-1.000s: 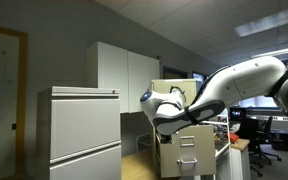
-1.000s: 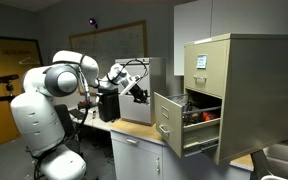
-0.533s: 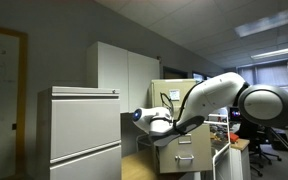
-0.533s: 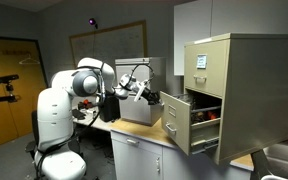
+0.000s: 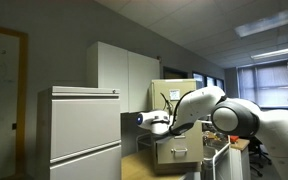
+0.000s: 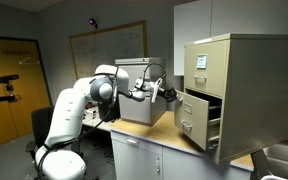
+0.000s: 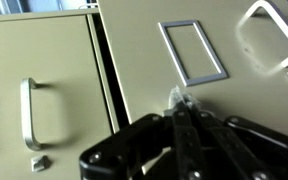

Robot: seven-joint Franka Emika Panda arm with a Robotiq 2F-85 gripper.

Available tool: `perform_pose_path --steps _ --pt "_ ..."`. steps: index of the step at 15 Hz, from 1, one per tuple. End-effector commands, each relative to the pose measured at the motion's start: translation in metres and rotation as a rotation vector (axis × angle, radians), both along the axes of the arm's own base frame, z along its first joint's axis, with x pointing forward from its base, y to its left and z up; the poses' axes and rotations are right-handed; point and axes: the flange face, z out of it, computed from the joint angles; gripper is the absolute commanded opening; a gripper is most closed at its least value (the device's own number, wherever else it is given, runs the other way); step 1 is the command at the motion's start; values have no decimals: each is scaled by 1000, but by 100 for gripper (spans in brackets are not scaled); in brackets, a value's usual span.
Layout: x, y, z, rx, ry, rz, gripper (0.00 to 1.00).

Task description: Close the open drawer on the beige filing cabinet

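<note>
The beige filing cabinet [image 6: 252,85] stands on a counter, with a white paper on its upper front; it also shows in an exterior view [image 5: 180,93]. Its drawer [image 6: 192,118] sticks out partly, and dark contents show behind the front. In the wrist view the drawer front [image 7: 154,75] fills the right part of the frame, with its label holder [image 7: 192,52] and silvery handle [image 7: 269,35]. My gripper [image 7: 179,98] is shut and its fingertips touch the drawer front below the label holder. The gripper shows in one exterior view [image 6: 171,95] [image 5: 167,126], with the arm stretched out to the drawer [image 5: 180,151].
A wide pale grey cabinet [image 5: 84,130] stands in the foreground. White cupboards [image 5: 124,72] hang behind. A grey metal box [image 6: 134,105] sits on the counter [image 6: 169,150] under my arm. A neighbouring drawer front with a handle [image 7: 29,112] lies across a dark gap.
My arm has stretched toward the cabinet with the gripper against the drawer front. The drawer has slid inward and sticks out less than before.
</note>
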Motion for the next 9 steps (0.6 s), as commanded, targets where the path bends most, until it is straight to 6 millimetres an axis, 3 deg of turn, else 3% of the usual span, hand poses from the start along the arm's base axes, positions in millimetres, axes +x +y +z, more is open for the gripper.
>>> perform_pose_path --steps 1,5,9 --pt "31 -54 24 -9 -104 -67 0" --pt "44 -80 37 86 -193 -93 1" --pt "59 -95 40 105 -231 -95 1"
